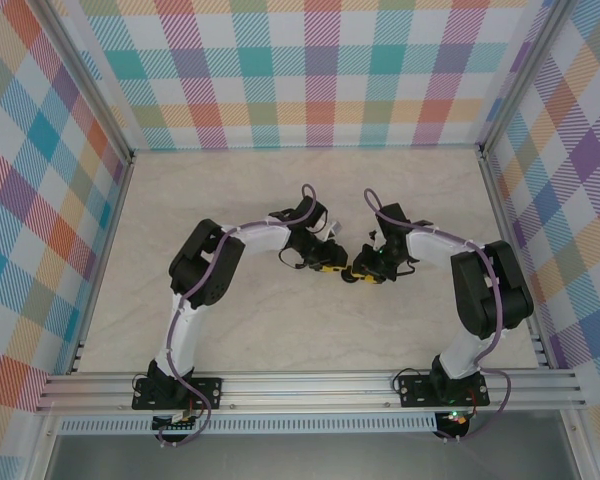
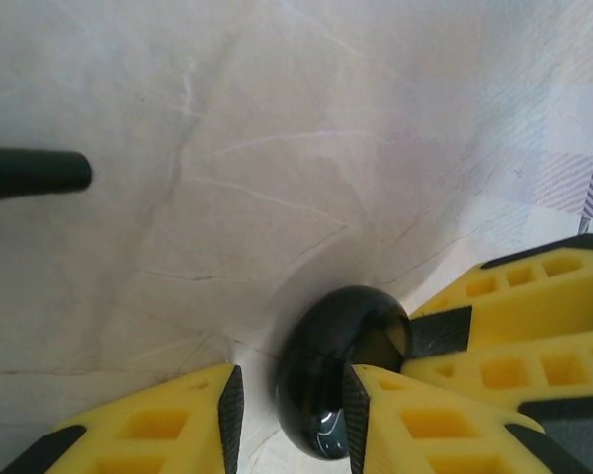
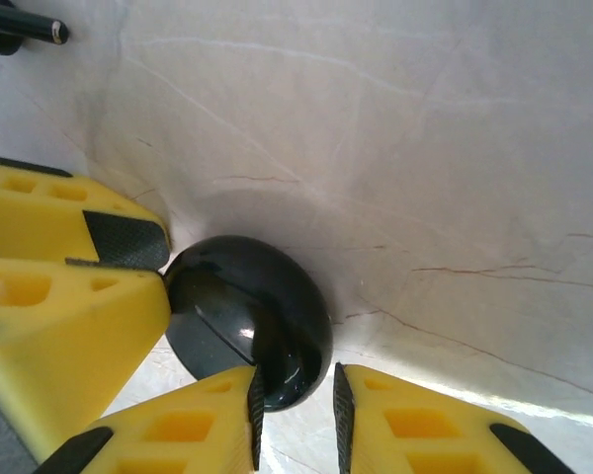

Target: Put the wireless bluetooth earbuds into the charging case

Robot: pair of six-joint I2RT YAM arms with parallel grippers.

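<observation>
Where the arms [image 1: 205,265] met over the pale table [image 1: 180,200], the left gripper [image 2: 292,395] and right gripper [image 3: 296,390] each had an edge of the black charging case [image 2: 346,336] between narrowly parted fingers; whether either clamped it could not be told.

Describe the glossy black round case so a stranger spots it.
At the middle of the pale marbled table, the left gripper and right gripper meet. The glossy black round case sits between their yellow fingers, smooth and shiny against those blocky wedges.
</observation>
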